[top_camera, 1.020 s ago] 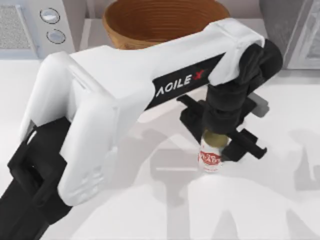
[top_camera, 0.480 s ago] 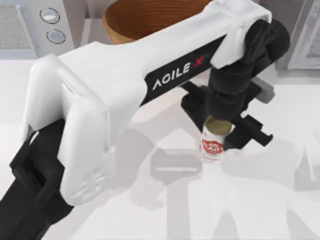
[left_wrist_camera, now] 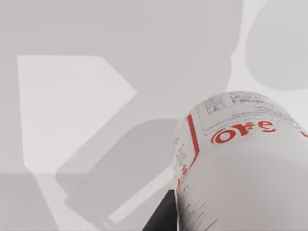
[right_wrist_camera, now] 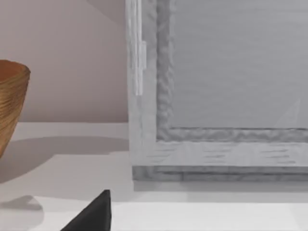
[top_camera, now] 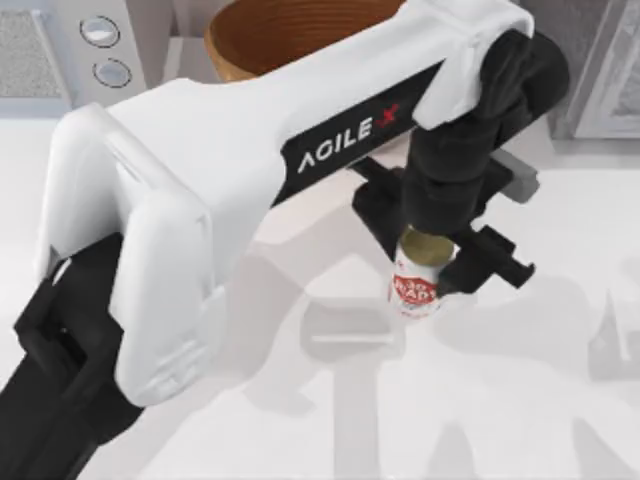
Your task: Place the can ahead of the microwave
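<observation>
A: Change since a second ago: the small upright tin with white-and-red label and dull gold lid (top_camera: pixel 416 283) has shifted slightly up and left in the top view, from centre-right toward the middle. It appears lifted, its shadow lying apart from it on the worktop.

B: Claw state? The left claw (top_camera: pixel 432 262) is closed on the can, black fingers either side of the lid.

A: Agreed. Judgement: carry begun. The pale grey-white boxy microwave with two silver dials (top_camera: pixel 98 45) sits at upper left, well apart.

B: Surface: plain white worktop (top_camera: pixel 520 400), shadowed. Brown ribbed wooden basket (top_camera: pixel 290 35) at top centre; darker speckled grey appliance with pale door frame (right_wrist_camera: pixel 216 91) at upper right. Right arm parked; its fingers cannot be judged.
</observation>
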{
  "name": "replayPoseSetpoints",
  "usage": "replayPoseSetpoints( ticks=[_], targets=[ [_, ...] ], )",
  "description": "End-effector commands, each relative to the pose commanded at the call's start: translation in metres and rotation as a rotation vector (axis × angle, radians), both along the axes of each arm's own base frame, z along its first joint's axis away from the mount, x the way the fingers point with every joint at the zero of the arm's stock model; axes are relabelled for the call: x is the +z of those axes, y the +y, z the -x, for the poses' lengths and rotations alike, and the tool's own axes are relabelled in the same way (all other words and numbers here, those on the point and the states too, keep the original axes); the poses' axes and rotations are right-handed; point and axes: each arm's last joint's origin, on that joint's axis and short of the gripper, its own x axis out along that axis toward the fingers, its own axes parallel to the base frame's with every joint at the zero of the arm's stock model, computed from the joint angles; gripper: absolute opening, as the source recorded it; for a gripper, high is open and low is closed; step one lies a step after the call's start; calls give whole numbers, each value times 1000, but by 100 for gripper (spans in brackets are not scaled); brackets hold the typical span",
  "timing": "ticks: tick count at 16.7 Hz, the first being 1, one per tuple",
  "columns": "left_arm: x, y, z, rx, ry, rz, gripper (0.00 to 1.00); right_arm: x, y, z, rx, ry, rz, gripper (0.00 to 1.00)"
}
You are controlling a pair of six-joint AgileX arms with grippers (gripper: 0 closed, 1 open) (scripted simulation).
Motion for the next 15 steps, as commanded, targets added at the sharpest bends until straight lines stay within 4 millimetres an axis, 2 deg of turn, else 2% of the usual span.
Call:
replayPoseSetpoints(
  ticks=[2, 5, 10, 15],
  targets=[
    [1, 18, -10, 18, 15, -36, 0, 0, 0, 0, 0, 0, 0, 100],
    [3, 60, -32, 72, 48, -93, 0, 0, 0, 0, 0, 0, 0, 100],
    [6, 150, -74, 227, 99, -130, 0, 0, 0, 0, 0, 0, 0, 100],
    [9, 241, -104, 422, 108, -94, 0, 0, 0, 0, 0, 0, 0, 100]
  ],
)
